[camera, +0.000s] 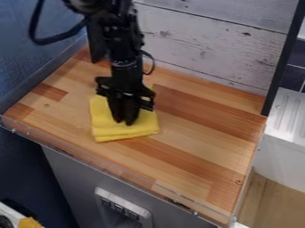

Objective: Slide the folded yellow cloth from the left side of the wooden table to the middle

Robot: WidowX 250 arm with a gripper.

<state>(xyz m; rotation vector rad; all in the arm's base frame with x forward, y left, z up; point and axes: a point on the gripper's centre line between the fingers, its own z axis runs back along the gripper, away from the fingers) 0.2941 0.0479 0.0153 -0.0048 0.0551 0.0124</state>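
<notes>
The yellow cloth (102,121) lies folded on the wooden bench (202,149), nearer the bench's left end, as I look at it, than its right, and closer to the long front edge than to the far right-hand corner. From where I'm standing it looks roughly square, so I can't pick out a clear long axis; the fold lines by its lower side run more or less level, tipping up a little to the right.

What matters is where the gripper (124,123) sits: right over the cloth, not off to one side. Its tips point down at the lower middle — yellow shows to the left and right of them, and a strip lies between them and the cloth's front side. Whether it is spread, pressed together or pinching a bit of fabric, I cannot tell.

The black arm (124,58) hangs down from the top, and behind the bench's back edge stands a wall of pale boards (205,44) — well clear of the cloth
</notes>
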